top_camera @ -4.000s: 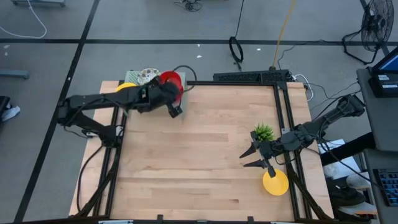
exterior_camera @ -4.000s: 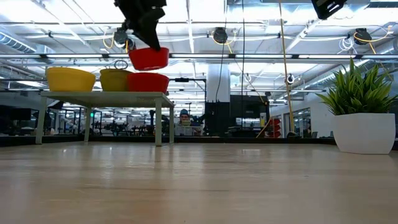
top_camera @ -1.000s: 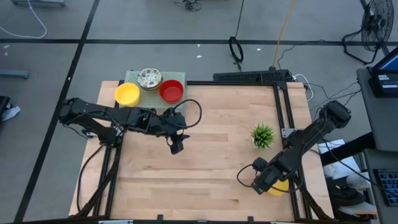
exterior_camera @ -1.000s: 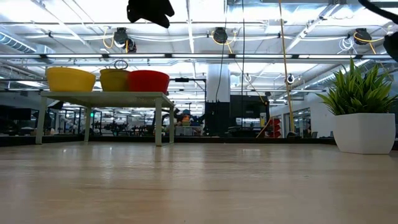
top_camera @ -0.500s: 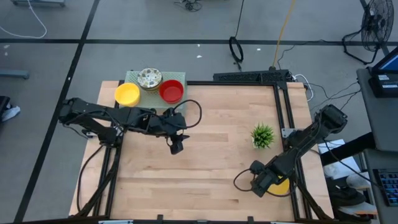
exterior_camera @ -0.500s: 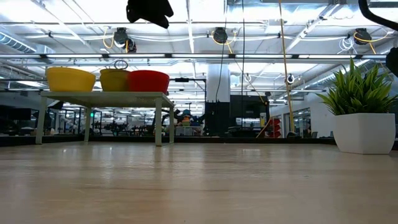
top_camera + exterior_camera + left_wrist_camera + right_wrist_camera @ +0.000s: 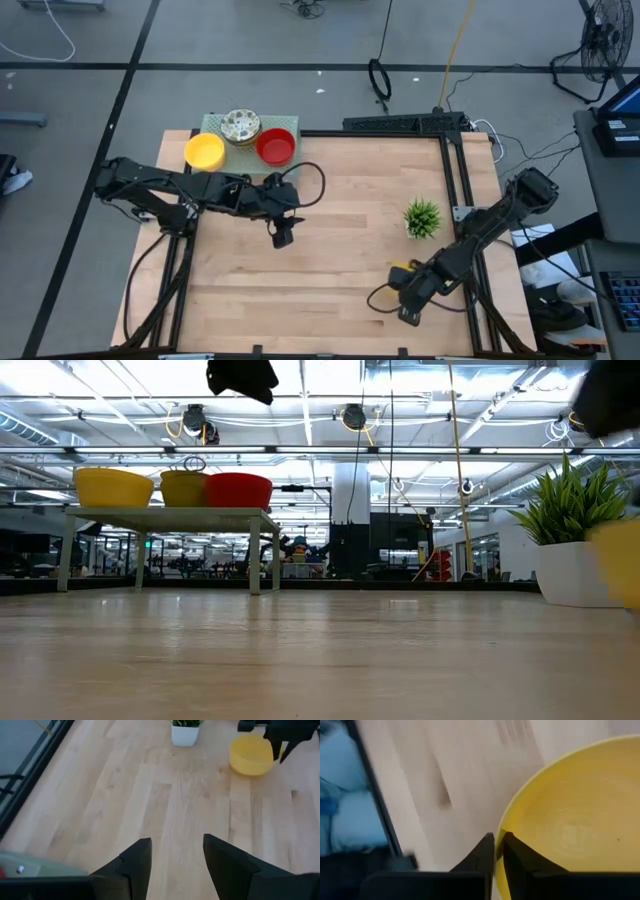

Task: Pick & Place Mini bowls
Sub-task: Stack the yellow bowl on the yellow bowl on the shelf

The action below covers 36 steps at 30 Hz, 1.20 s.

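My right claw (image 7: 498,851) pinches the rim of a yellow mini bowl (image 7: 570,815), holding it near the right front of the tabletop (image 7: 330,250), in front of the small plant (image 7: 422,214). My left claw (image 7: 172,857) hangs with fingers apart above the tabletop's middle-left. Yellow (image 7: 204,151), speckled (image 7: 240,125) and red (image 7: 275,147) bowls sit at the far left corner.

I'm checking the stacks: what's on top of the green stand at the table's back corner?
On the green stand: a yellow bowl, a speckled bowl and a red bowl. Whether more bowls sit stacked beneath each is hidden.
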### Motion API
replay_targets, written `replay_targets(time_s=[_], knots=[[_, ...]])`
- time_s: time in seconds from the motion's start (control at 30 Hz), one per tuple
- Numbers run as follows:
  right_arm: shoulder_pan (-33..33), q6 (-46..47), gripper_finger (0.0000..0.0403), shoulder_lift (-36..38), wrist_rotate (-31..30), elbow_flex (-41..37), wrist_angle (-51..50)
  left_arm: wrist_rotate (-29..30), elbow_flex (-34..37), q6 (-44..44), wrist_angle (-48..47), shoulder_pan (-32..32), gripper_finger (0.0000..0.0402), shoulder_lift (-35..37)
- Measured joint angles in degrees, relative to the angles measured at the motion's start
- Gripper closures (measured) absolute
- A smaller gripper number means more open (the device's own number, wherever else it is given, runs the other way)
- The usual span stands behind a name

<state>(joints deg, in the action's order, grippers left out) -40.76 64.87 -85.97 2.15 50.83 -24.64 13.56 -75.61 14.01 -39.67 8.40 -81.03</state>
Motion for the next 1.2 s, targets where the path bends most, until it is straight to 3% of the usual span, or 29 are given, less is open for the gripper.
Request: replay_targets(time_s=[0.17,0.47,0.7,0.87,1.0,1.2], knots=[[5.18,-13.49,0.0386,-0.07,-5.43,0.00,8.27,0.00,0.02,-2.32,0.38,0.00,0.0220,-0.47],[18.86,-34.08,0.0395,-3.21,-5.14,-0.02,15.19,-0.34,0.03,-3.50,0.46,0.48,0.0220,-2.60],[26.04,-46.79,0.0395,-9.07,3.87,0.02,32.04,-0.07,0.04,-4.95,0.41,0.52,0.0220,-3.35],[28.30,-49.53,0.0393,-12.15,6.99,0.02,36.83,-0.09,0.05,-5.03,0.43,0.52,0.0220,-3.35],[28.60,-50.54,0.0372,-12.79,6.99,0.00,36.72,-0.09,0.04,-5.08,0.43,0.52,0.0220,-3.34],[27.90,-55.17,0.0304,-11.64,7.02,-0.18,36.68,-0.24,0.04,-5.06,-0.18,0.73,0.0220,-3.77]])
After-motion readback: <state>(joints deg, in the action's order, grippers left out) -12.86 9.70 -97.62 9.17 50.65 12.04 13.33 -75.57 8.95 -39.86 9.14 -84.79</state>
